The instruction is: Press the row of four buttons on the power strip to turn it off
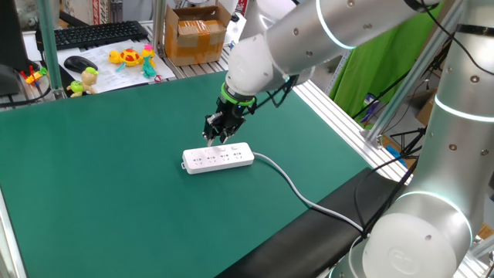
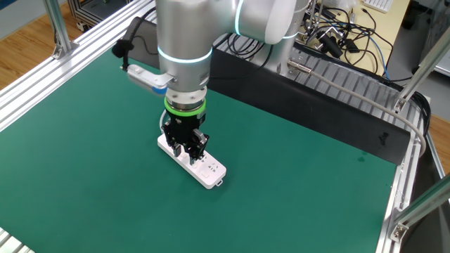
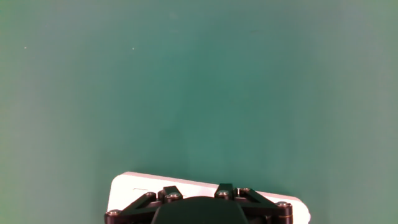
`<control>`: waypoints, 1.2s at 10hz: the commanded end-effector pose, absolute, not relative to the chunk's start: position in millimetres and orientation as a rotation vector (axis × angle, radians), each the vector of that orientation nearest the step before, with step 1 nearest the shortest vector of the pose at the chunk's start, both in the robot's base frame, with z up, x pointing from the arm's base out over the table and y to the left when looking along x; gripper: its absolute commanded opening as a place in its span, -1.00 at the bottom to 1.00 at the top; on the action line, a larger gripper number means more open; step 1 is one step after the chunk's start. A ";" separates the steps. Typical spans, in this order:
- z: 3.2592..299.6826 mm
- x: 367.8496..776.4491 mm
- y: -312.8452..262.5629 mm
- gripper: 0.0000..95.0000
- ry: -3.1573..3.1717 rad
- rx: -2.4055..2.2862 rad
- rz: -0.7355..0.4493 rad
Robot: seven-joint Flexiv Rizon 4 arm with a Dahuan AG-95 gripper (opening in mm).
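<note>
A: Power strip (image 1: pixel 218 157) — where does it lie, reading from the left?

B: On the left of one fixed view there is only bare green surface (image 1: pixel 93 177). Behind its far left edge sit a black keyboard (image 1: pixel 93 34), a black mouse (image 1: pixel 79 62) and some small toys (image 1: pixel 133 58). The white strip lies near the middle of the surface, its pale cable (image 1: pixel 297 189) curving off to the right toward the surface's edge.

A: And the hand?

B: The hand (image 1: pixel 216 137) points down at the strip's far long edge, near its middle. Its dark fingers are partly open, with nothing held between them. Whether the tips touch the strip I cannot tell.

A: Can you see the row of four buttons?

B: Too small to make out individually; the socket markings show as dark specks along the top.

A: The other fixed view?

B: The strip (image 2: pixel 204 167) runs diagonally, its upper-left part hidden under the hand (image 2: pixel 184 149), its lower-right end free.

A: The hand view?

B: Mostly green surface (image 3: pixel 199 81); the strip (image 3: pixel 134 186) shows at the bottom, behind the hand's black body.
</note>
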State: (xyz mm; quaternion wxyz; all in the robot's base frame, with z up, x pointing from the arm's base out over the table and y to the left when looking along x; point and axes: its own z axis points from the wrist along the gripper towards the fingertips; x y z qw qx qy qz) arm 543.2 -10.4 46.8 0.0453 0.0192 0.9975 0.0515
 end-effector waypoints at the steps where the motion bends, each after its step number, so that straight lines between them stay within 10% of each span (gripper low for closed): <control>1: 46.9 542.8 -10.4 -0.20 3.049 0.050 0.151; 12: 38.4 539.9 -5.4 -0.20 3.116 0.005 0.133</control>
